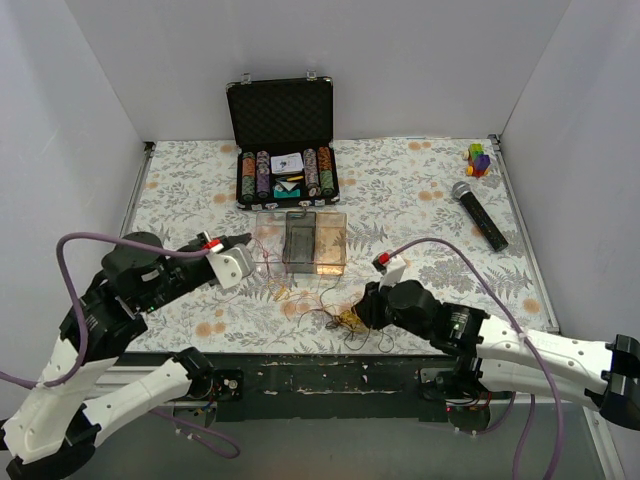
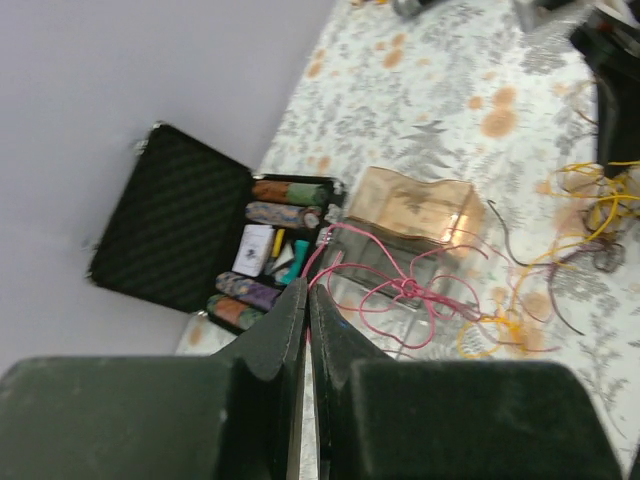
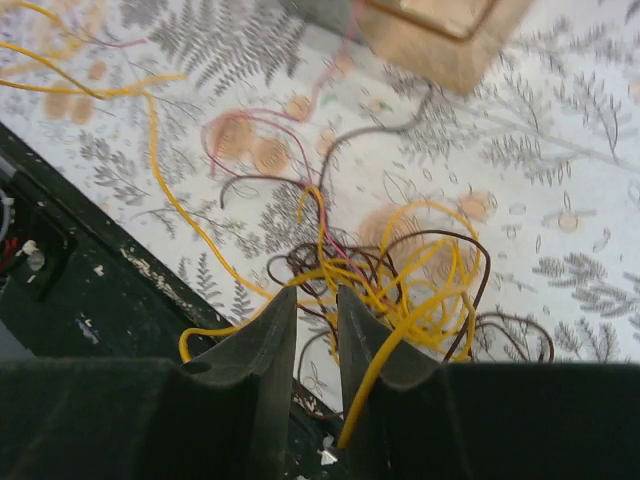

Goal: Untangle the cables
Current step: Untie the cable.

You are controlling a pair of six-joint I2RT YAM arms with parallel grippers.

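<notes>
**A:** Layout?
**B:** Floral table (image 1: pixel 420 190). Reference is the clear box (image 1: pixel 330 225) mid-table. An open poker chip case (image 1: pixel 282 115) sits just behind the box.
**A:** Cables?
**B:** The tangle (image 1: pixel 345 320) of yellow and brown wire lies on the table near the box's front, toward its right corner. A pink cable (image 2: pixel 400 290) loops over the box's front left and trails toward the tangle.
**A:** Grippers?
**B:** At the box's front-left corner, the left gripper (image 2: pixel 308 288) is clenched on the pink cable. In front of the box, the right gripper (image 3: pixel 318 295) is on the tangle. Its fingers are nearly together and yellow strands (image 3: pixel 420 300) cross the gap. Can't tell if they're pinched.
**A:** Rest?
**B:** The microphone (image 1: pixel 480 215) is well right of the box, and the toy block (image 1: pixel 479 159) is further back-right.
</notes>
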